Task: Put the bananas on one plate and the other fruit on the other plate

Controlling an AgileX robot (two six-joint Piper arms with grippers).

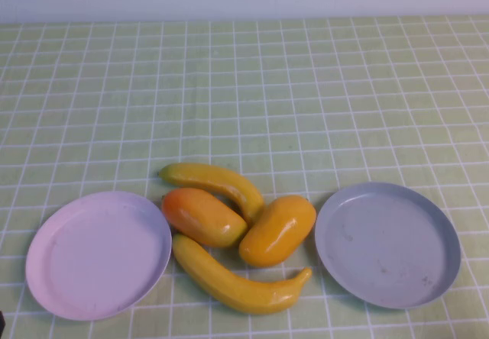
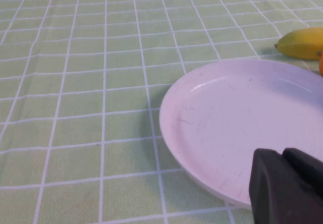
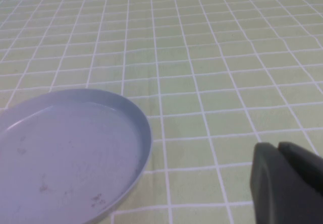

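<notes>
Two bananas lie between the plates: one at the back (image 1: pixel 218 182) and one at the front (image 1: pixel 237 282). Between them lie two mango-like fruits touching each other, an orange-red one (image 1: pixel 202 217) and a yellow-orange one (image 1: pixel 276 230). The pink plate (image 1: pixel 98 253) on the left and the grey-blue plate (image 1: pixel 387 243) on the right are both empty. Neither gripper shows in the high view. My left gripper (image 2: pixel 282 156) is shut and empty in front of the pink plate (image 2: pixel 237 118). My right gripper (image 3: pixel 277 147) is shut and empty, beside the grey-blue plate (image 3: pixel 65 153).
A green tablecloth with a white grid (image 1: pixel 244 87) covers the table up to a pale wall at the back. The tip of the back banana (image 2: pixel 303 43) shows beyond the pink plate in the left wrist view.
</notes>
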